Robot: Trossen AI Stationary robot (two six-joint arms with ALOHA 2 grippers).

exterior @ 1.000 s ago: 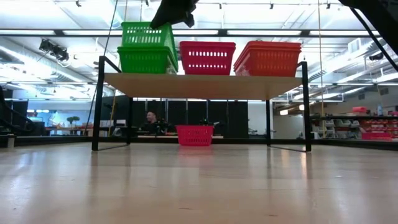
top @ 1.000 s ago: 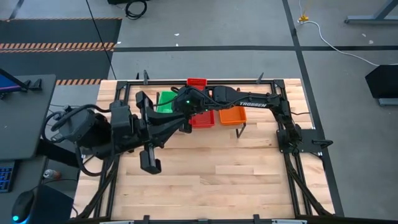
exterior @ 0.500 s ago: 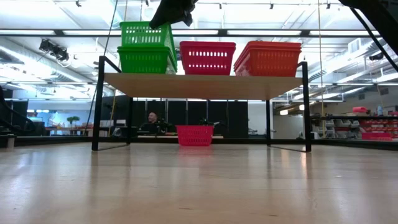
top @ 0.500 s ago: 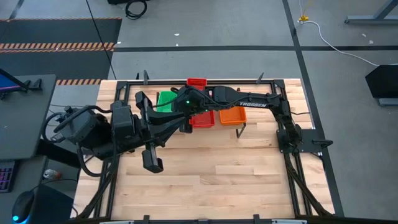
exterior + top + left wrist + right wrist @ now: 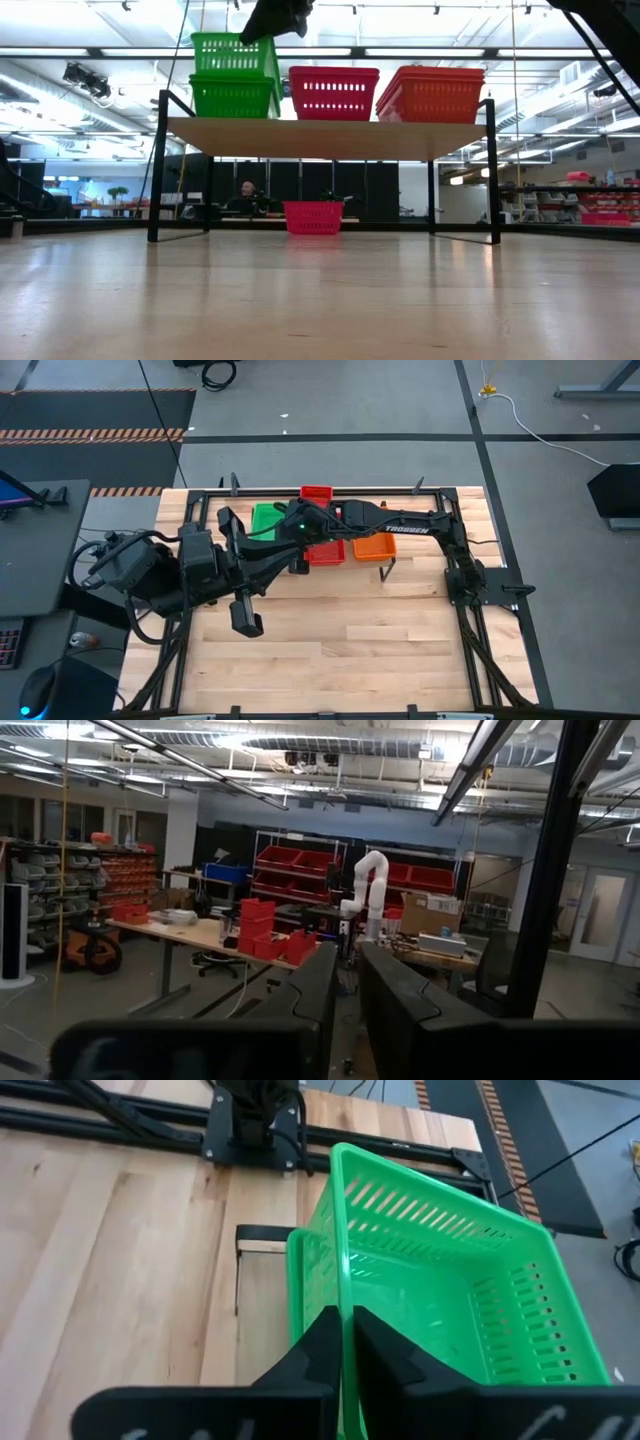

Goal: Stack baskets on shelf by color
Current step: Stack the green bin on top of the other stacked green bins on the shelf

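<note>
The right claw [image 5: 343, 1342] is pinching the near wall of the upper green basket [image 5: 450, 1300], its two dark fingers [image 5: 318, 1342] closed on the thin mesh rim with one finger on either side. In the low view that claw [image 5: 272, 18] is coming down from above onto the top of the green pile, and the upper green basket [image 5: 233, 54] is held tilted and raised over the lower green basket [image 5: 236, 96] at the left end of the shelf [image 5: 325, 137]. In the high view the right arm is reaching from the right side of the tabletop [image 5: 350, 645] across the shelf, and its claw [image 5: 296, 523] is lying over the green baskets [image 5: 264, 518] near the far left corner.

Beside the green pile, at the middle of the shelf, a red basket [image 5: 333, 92] is standing, and at the right end the orange baskets [image 5: 432, 94] are sitting stacked. Another red basket [image 5: 313, 217] is resting on the tabletop behind the shelf, at the far edge, seen under the plank in the low view.

The left claw [image 5: 345, 982] is hanging raised over the left side of the tabletop, well apart from the shelf, its fingers nearly together with a narrow gap and nothing between them.
</note>
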